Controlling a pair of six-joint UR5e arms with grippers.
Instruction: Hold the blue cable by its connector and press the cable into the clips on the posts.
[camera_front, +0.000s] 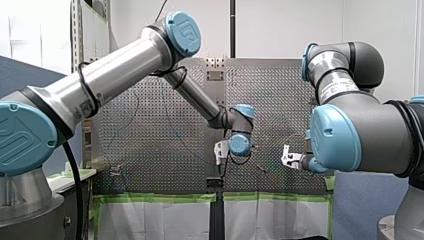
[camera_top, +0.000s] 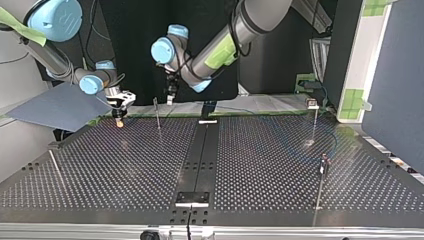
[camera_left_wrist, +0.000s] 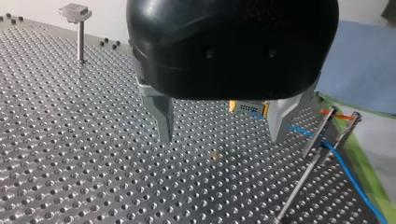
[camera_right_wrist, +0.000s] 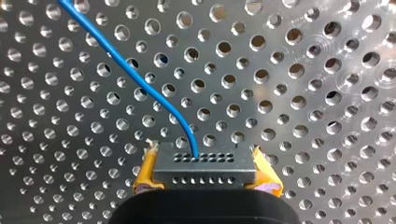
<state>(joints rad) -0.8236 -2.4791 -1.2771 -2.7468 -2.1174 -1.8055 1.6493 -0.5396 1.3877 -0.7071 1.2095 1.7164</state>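
Cable (camera_right_wrist: 140, 84) was held by its connector (camera_right_wrist: 219, 175), pinched between the right gripper's (camera_right_wrist: 204, 161) yellow pads, low over the table's (camera_top: 125, 170) far left part in the top view. Left gripper (camera_left_wrist: 222, 130) was spread open, nothing in it. Slack probably needed taking up before anything got pushed down into the post's (camera_left_wrist: 301, 179) clip (camera_left_wrist: 329, 123). Perforated metal surface, dark backdrop (camera_top: 130, 30) behind.

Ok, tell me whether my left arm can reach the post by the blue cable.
Probably yes: the left gripper is open and empty, and the post stands just beside it with nothing between.
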